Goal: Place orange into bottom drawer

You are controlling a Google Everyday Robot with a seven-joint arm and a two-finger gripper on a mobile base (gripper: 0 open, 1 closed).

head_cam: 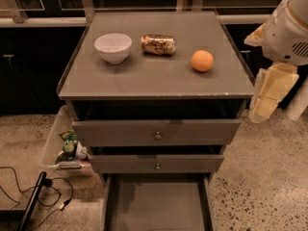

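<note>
1. Plainly, the jaws hang from the white robot arm, out past the side edge of the grey three-drawer desk and higher than its top. They are open, and we see nothing held in them.
2. The small round orange fruit sits on the desk top, down and across from the jaws and well apart from them. It is the nearest to them of the three things there.
3. We judge rolling the first risk. A glancing touch from jaws arriving sideways could send the smooth fruit over the desk edge closest to them.
4. The crushed gold-brown drink can lies just beyond the fruit from the jaws, and the white ceramic bowl lies farther on. An overshooting reach could knock the can.
5. The jaws already clear the desk edge, but a low approach would strike it.
6. The wide shallow grey bottom drawer stands open, down and far across from the jaws. The two knobbed drawer fronts above it jut out, so a release too far back would hit them, and a high drop might bounce out over the thin walls.
</note>
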